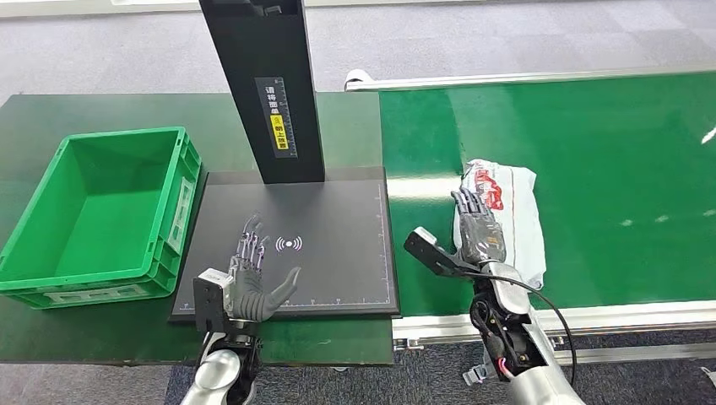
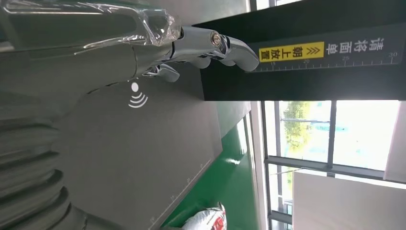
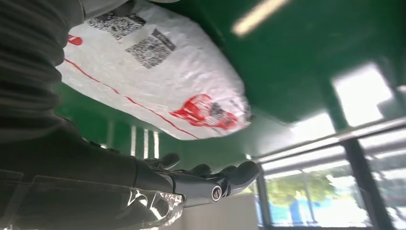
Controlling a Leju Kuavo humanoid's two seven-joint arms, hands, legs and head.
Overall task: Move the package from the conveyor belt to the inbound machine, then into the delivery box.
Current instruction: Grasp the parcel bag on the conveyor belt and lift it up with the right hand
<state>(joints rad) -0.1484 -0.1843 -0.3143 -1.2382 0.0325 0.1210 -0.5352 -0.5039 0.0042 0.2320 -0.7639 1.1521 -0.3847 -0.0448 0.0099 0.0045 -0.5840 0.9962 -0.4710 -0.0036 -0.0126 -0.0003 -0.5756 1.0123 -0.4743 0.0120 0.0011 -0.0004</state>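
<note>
White package (image 1: 507, 211) lies on the green belt (image 1: 608, 169). Right hand (image 1: 478, 226), fingers straight, sits at its left edge, possibly touching. Left hand (image 1: 253, 278) hovers spread over the scanner pad (image 1: 338, 253).

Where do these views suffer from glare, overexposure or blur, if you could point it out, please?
Head view: ceiling lights reflect as pale streaks on the glossy green conveyor belt; otherwise sharp. Left wrist view: the bright windows are washed out, and the near grey hand cover is soft. Right wrist view: light patches glare on the belt, and the white plastic package is slightly blurred.
</note>
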